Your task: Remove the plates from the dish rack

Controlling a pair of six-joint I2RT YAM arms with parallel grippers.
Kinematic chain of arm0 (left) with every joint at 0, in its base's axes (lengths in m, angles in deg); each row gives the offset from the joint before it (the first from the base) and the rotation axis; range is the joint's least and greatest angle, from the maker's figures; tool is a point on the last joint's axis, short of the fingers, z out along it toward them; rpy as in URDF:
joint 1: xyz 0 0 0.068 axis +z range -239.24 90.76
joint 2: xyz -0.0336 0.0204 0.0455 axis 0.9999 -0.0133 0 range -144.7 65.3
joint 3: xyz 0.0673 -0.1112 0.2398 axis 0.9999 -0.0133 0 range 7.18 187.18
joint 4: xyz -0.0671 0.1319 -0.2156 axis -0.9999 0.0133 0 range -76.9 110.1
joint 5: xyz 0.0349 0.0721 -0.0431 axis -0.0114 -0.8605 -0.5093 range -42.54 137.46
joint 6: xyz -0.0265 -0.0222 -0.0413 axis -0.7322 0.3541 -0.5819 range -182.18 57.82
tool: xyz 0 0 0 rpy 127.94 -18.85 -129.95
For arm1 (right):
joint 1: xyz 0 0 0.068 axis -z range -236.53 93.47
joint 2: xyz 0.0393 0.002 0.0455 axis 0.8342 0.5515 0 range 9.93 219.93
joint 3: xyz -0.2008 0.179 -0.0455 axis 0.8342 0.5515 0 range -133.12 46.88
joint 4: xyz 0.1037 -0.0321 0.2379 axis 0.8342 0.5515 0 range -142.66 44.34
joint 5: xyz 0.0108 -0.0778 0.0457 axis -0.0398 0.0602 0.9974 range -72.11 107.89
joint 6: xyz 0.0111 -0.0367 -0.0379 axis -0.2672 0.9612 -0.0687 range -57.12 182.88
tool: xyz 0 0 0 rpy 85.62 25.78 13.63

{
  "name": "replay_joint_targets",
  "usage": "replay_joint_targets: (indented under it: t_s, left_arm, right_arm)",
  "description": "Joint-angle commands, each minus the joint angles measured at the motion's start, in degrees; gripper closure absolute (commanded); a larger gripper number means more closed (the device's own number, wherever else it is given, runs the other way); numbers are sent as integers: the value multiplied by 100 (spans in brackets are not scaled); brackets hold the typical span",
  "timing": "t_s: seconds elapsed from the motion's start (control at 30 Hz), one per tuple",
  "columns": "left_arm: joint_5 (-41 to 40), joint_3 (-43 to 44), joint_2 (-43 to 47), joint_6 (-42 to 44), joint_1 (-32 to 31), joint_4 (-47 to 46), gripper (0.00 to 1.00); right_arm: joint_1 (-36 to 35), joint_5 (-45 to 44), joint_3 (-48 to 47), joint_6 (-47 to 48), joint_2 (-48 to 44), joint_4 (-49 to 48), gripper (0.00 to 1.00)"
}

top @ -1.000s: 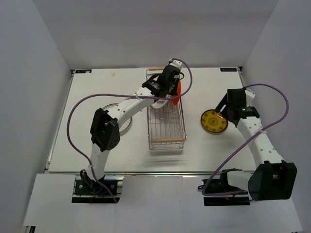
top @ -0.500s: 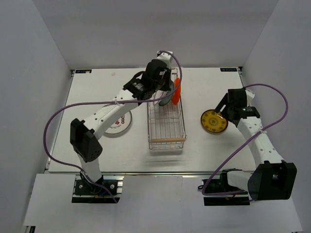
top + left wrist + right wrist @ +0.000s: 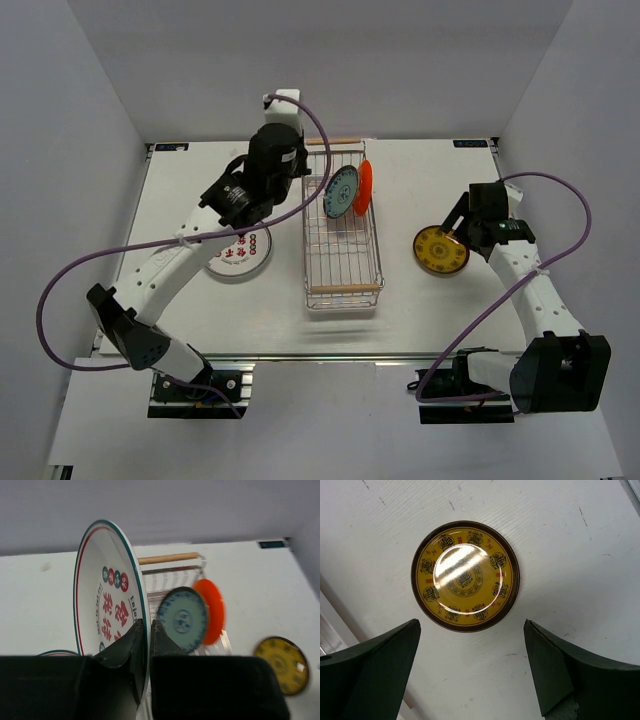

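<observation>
Left pincer (image 3: pixel 146 630) clamped on rim of red-marked white plate (image 3: pixel 107 600); teal plate (image 3: pixel 182 618) and orange-red plate (image 3: pixel 212 611) stand in dish rack (image 3: pixel 167 558) just right of its fingers. Right pincer (image 3: pixel 470 630) apart, yellow-brown plate (image 3: pixel 465 576) flat on table (image 3: pixel 560 540) beneath, untouched

Left arm (image 3: pixel 170 265): elbow folded low at lower left of the overhead view, forearm running up-right, wrist at upper centre. Left gripper (image 3: pixel 145 630): fingers nearly together at bottom centre of its wrist view, pinching the rim of the white plate with red marks (image 3: pixel 107 605), which stands on edge. Right arm (image 3: pixel 535 285): elbow at lower right, forearm running up-left, wrist right of centre. Right gripper (image 3: pixel 470 627) points down, fingers (image 3: pixel 375 670) spread wide, at lower left and lower right of its wrist view.
</observation>
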Motion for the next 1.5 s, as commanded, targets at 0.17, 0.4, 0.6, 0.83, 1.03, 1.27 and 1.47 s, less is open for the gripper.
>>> replay_joint_targets:
  t_s: [0.17,0.4,0.6,0.83,1.03,1.27,1.47]
  left_arm:
    - [-1481,-1910,216,-430,388,222,100]
    - [-1421,-3158,287,-343,837,-804,100]
    - [-1236,-3142,-205,-359,1013,-720,100]
    - [-1201,-3001,-566,-509,1066,-314,70]
    - [-982,-3071,-680,-658,1066,-279,56]
    - [-850,-2940,-540,-808,1066,-155,29]
    - [-647,-2966,-171,-843,1119,-112,2]
  right_arm:
    - [40,-8,129,210,59,-104,11]
    - [40,115,121,254,226,-139,11]
    - [40,107,103,263,305,-95,11]
    - [40,45,50,263,402,-42,11]
    - [31,71,7,281,463,46,11]
    - [14,185,-160,316,446,169,11]
    - [-4,888,-266,518,288,64,11]
